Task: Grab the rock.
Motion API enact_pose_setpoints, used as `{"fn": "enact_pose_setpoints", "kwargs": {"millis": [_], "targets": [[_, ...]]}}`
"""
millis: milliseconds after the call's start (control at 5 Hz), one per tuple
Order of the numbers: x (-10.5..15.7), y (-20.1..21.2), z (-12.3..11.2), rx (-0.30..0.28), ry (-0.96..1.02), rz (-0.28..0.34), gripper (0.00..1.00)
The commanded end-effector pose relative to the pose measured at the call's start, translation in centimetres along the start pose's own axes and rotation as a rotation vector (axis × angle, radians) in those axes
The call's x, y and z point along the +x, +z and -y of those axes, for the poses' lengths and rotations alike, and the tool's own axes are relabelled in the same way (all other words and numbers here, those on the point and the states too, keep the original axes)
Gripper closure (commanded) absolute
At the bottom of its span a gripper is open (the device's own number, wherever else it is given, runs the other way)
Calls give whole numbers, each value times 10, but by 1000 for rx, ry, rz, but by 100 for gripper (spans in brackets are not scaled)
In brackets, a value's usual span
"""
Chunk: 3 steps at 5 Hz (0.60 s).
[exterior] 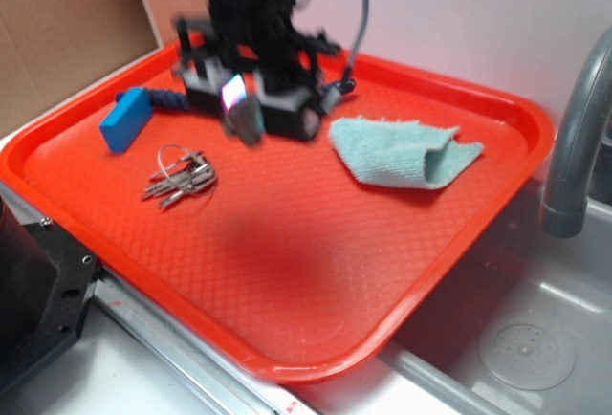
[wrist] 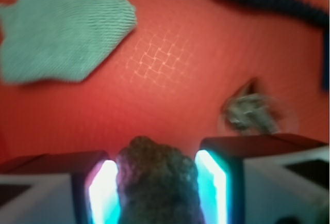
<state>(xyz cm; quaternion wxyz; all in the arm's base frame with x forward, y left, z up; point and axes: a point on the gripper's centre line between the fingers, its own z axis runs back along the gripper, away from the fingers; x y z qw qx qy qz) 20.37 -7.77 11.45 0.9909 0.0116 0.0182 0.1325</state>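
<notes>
Above the red tray (exterior: 316, 272), the gripper (wrist: 157, 182) hangs clamped on the rock (wrist: 157, 177). Keys (exterior: 182, 181) lie below, left of a green cloth (exterior: 402, 152).

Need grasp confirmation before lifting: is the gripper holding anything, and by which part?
Yes: the gripper pinches the lumpy brown-grey rock by its two opposite sides.

Blurred pincer (exterior: 244, 114) above red tray (exterior: 287, 252), keys (exterior: 182, 178) beside.

Both views are blurred, with glowing pads (wrist: 105, 188) and soft tray (exterior: 287, 272) shadow.
</notes>
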Motion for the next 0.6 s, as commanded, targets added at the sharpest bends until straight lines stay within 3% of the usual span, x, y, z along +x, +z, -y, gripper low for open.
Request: {"fn": "enact_pose_setpoints", "kwargs": {"millis": [0, 200, 400], "targets": [[-9, 82, -33, -69, -122, 131, 100], [-19, 82, -41, -108, -81, 117, 100], [-20, 76, -45, -122, -19, 25, 100]]}}
